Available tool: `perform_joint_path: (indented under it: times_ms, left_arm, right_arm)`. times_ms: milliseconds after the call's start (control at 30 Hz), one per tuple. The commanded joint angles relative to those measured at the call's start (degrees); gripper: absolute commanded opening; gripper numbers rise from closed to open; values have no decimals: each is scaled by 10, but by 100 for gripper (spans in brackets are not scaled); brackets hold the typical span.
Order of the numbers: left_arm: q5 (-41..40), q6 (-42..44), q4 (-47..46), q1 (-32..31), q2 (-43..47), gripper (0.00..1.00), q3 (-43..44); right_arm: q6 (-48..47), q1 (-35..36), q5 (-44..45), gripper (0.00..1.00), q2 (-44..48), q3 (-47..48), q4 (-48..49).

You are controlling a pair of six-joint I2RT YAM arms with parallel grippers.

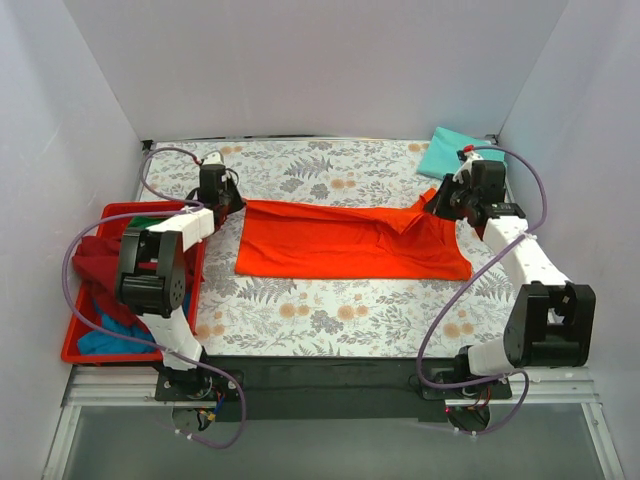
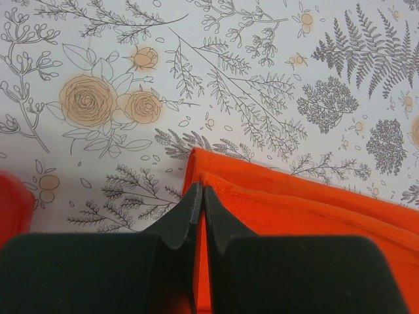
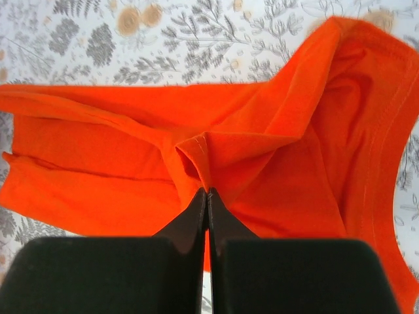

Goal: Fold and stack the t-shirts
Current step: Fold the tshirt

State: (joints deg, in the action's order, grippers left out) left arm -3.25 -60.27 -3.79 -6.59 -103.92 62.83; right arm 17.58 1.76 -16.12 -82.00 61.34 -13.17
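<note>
- The orange-red shirt (image 1: 350,245) lies stretched left to right across the middle of the table, mostly flat. Its far edge looks doubled over, so a lengthwise fold seems under way.
- The left gripper (image 1: 236,202) sits at the shirt's far-left corner. In the left wrist view its jaws are pressed together with the cloth's edge (image 2: 314,222) pinched between them, probably to pin that end taut.
- The right gripper (image 1: 436,203) is at the far-right end. Its jaws are closed tight on a small pleat of cloth (image 3: 131,163), lifting that end into a peak. Holding both ends likely lets the arms carry the edge over as one straight line.
- The mint-teal shirt (image 1: 455,152) rests already folded in the far-right corner, just beyond the right gripper. It probably marks where the stack is meant to grow.
- A maroon shirt (image 1: 100,260) and a blue shirt (image 1: 105,340) wait crumpled in the red tray (image 1: 80,350) at the left, kept off the working space.
- The flowered table cover (image 1: 330,310) lies under it all.
</note>
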Motion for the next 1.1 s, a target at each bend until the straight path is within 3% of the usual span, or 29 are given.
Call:
perform_joint_path:
  times_ms: [0,433,533,567,667,833,1067]
  left_arm:
    - [-28,6,-8,3,51,0,-16]
    - [-7,-16,-10,2,104,1,-91]
    - [4,-34,-2,3,129,17,-115]
    - [4,-39,4,3,148,37,-124]
    - [-4,-55,9,3,184,52,-162]
    - [14,-61,3,3,261,54,-205]
    - [32,-52,-21,-27,232,54,-192]
  right_arm:
    - [-1,3,20,1,46,-35,17]
    - [1,3,35,1,126,-137,18]
    - [0,3,42,1,146,-167,22]
    - [-1,3,45,1,148,-173,24]
    - [-1,3,58,1,157,-200,30]
    - [1,3,57,1,165,-231,46]
    - [1,3,63,1,187,-256,50]
